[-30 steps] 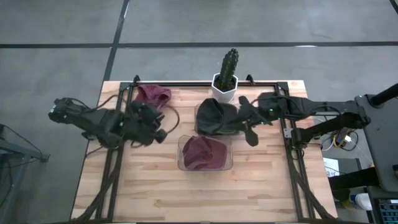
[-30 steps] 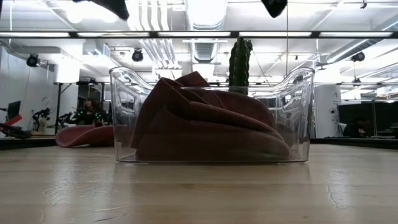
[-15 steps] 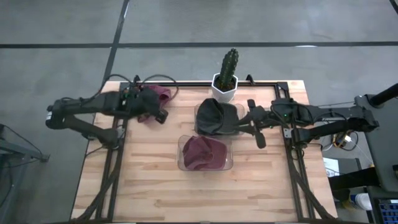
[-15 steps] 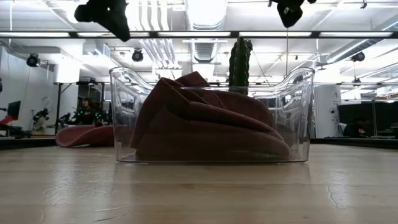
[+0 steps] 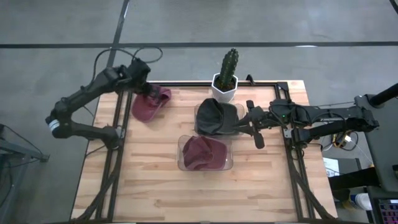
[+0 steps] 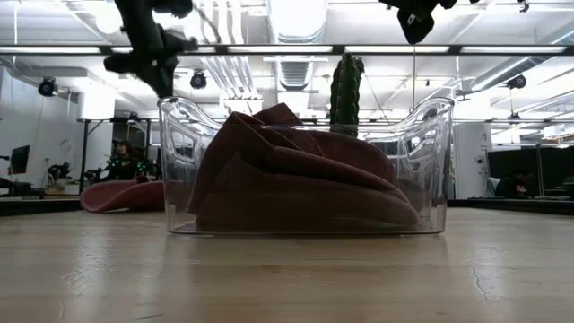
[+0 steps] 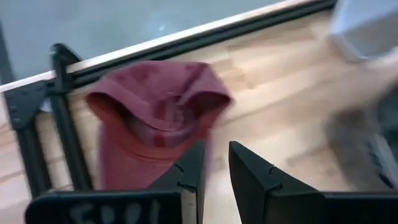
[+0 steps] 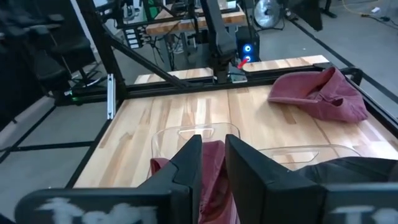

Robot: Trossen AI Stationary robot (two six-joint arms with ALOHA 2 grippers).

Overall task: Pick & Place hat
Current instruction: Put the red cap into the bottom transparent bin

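Wooden surface [image 5: 155, 180] under the rig, two clear bins mid-table: the near bin [image 5: 206, 153] already holds a maroon hat, the far bin [image 5: 216, 118] a dark one. Big change: the left arm has moved farther into the far-left corner, and its left gripper [image 7: 213, 167] now hovers over the loose maroon hat [image 5: 150, 103] — next pick lining up, I'd say. Jaws narrow, holding nothing. Right gripper [image 5: 250, 124] waits beside the dark hat, jaws nearly closed, empty.
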